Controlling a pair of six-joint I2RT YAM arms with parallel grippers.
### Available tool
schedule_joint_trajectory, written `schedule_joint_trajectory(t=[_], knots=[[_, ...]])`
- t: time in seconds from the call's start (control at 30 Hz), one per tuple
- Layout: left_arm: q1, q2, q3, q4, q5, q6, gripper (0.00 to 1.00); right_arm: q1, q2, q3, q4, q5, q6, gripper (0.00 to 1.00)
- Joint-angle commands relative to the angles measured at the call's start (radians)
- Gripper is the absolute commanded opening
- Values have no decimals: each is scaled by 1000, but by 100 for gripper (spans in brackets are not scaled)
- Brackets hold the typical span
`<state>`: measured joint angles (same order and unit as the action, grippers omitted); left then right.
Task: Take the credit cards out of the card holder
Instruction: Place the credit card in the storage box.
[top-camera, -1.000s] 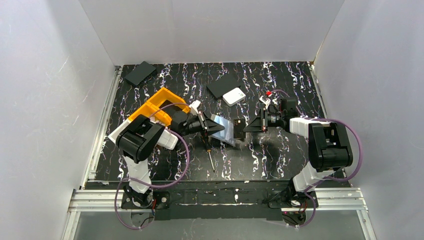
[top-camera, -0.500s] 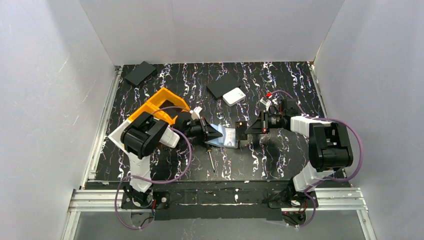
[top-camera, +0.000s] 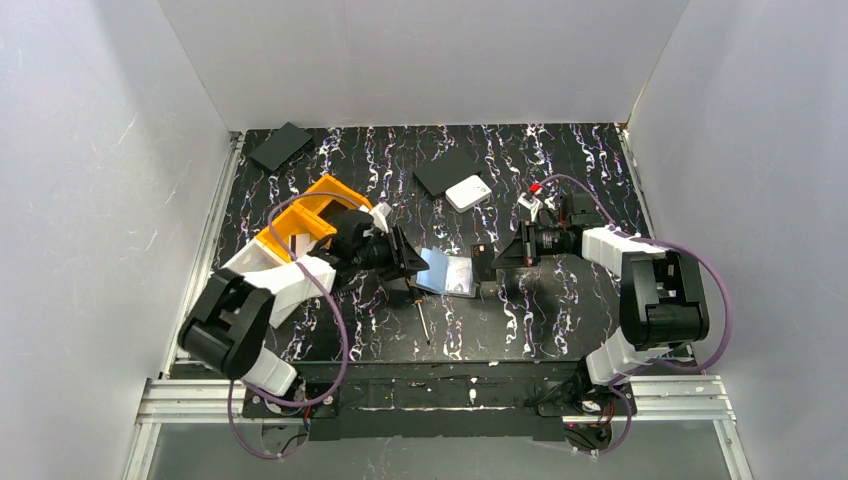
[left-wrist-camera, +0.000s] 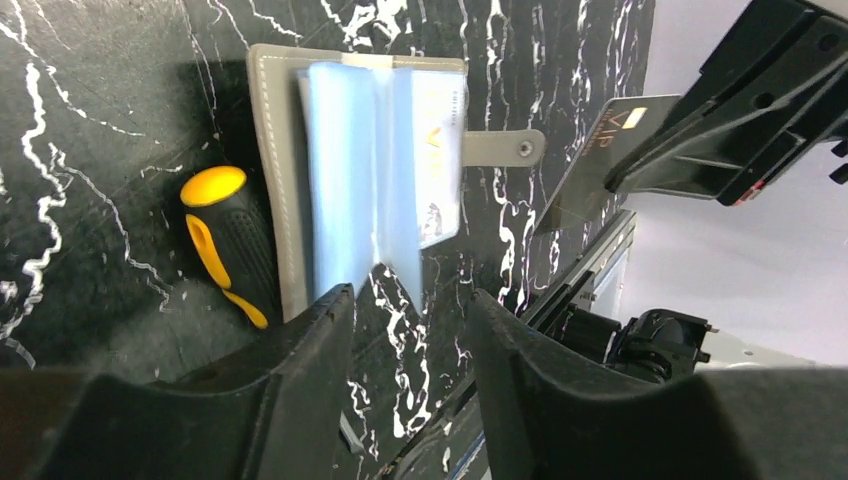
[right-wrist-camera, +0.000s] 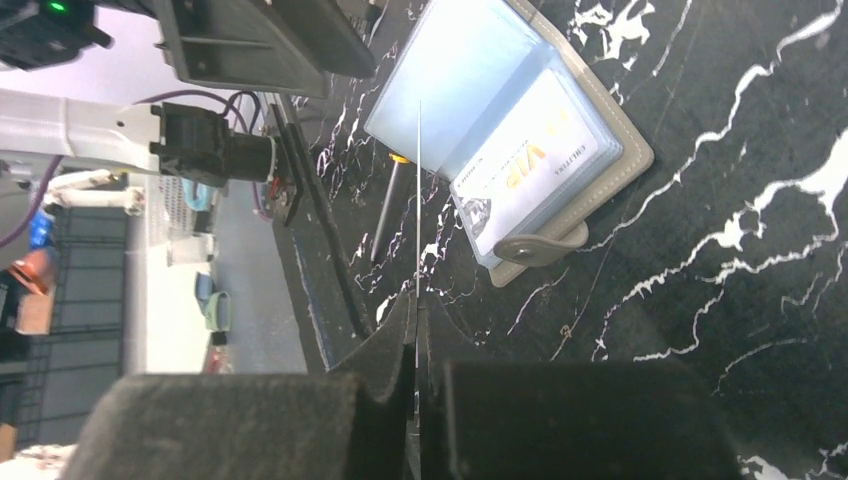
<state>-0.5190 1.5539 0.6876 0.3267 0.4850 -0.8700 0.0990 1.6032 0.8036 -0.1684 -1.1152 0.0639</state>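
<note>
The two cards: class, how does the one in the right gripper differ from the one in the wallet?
The held card is grey; the sleeved card is whitish. The held card is clamped by the right gripper, tilted off the table; the sleeved card lies flat inside the card holder. Both read VIP.

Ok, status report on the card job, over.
Left claw open, empty. Right claw shut on one credit card. Card holder open flat, another card inside. Screwdriver alongside.

Taupe card holder (left-wrist-camera: 350, 180), grey credit card (left-wrist-camera: 592, 165), yellow-black screwdriver (left-wrist-camera: 225, 245), white-veined black table (left-wrist-camera: 100, 100)
</note>
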Motion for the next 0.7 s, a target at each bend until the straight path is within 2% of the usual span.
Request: schedule_joint_trajectory(t=[0.0, 0.07, 0.13, 0.17, 0.33, 0.4, 0.57, 0.67], knots=[[-3, -180, 47, -197, -87, 194, 50, 29, -56, 64, -106, 9, -142, 1], [-1, -253, 45, -209, -95, 248, 64, 46, -63, 78, -147, 15, -191, 1], [1, -313, 43, -208, -78, 292, 89, 74, -70, 97, -206, 37, -262, 1], [7, -344, 42, -205, -56, 300, 97, 93, -75, 111, -248, 58, -297, 1], [45, -318, 103, -194, 265, 340, 98, 188, -107, 141, -360, 119, -454, 1], [34, -298, 130, -199, 346, 366, 98, 220, -114, 153, -414, 117, -536, 1], [-78, -289, 204, -364, 287, 607, 98, 275, -105, 191, -562, 74, -714, 1], [-121, -257, 202, -335, 332, 642, 97, 298, -93, 208, -624, 57, -781, 1]])
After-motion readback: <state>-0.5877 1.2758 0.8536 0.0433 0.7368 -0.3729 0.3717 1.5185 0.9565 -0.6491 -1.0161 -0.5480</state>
